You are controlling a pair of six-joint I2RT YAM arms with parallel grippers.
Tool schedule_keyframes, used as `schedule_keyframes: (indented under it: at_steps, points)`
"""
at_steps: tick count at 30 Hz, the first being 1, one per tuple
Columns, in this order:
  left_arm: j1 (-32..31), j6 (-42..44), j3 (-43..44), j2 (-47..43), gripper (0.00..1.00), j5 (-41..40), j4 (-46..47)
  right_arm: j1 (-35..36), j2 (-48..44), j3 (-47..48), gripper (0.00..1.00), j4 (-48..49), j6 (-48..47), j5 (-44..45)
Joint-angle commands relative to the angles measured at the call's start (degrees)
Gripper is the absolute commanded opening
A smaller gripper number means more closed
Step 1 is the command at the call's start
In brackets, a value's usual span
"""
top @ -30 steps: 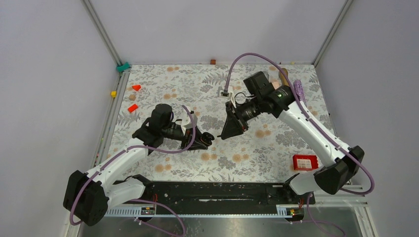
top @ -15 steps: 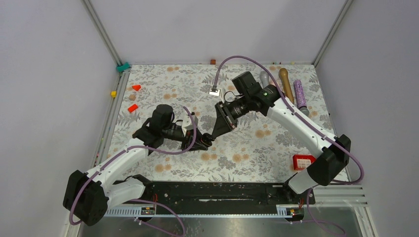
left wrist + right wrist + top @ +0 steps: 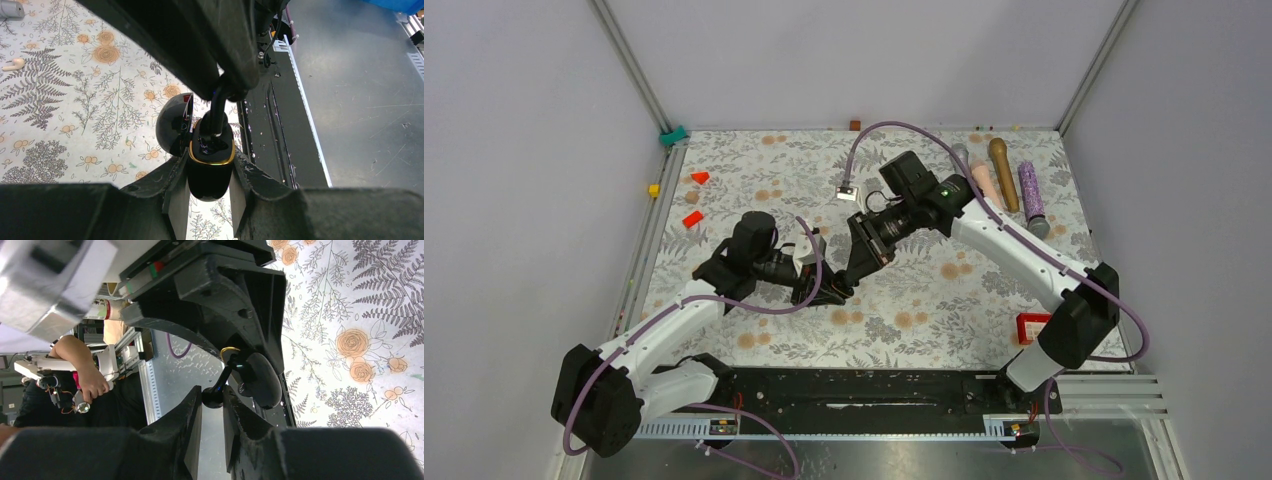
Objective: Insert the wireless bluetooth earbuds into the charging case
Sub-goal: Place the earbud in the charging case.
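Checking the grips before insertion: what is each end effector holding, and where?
Left end effector clamps the black charging case by its lower body's sides; right end effector pinches a black earbud by its outer end.

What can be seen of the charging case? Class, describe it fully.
The charging case is small, rounded and glossy black, plastic by its look, with a gold band round its mouth. Its domed lid stands open to one side. The left claw pinches it above the table, mouth pointing outward. A black earbud, gripped by the right claw, reaches into its hollow.
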Motion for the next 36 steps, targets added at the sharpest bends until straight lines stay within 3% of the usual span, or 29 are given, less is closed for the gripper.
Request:
schedule_keyframes:
  at_steps: [1, 36]
  points:
    - [-0.35, 1.24, 2.26, -0.74, 0.00, 0.30, 1.33, 1.23, 1.05, 1.22, 0.15, 0.81, 1.19, 1.04]
    - [-0.36, 1.02, 2.37, -0.78, 0.00, 0.54, 1.29, 3.72, 3.71, 4.20, 0.11, 0.93, -0.23, 3.52]
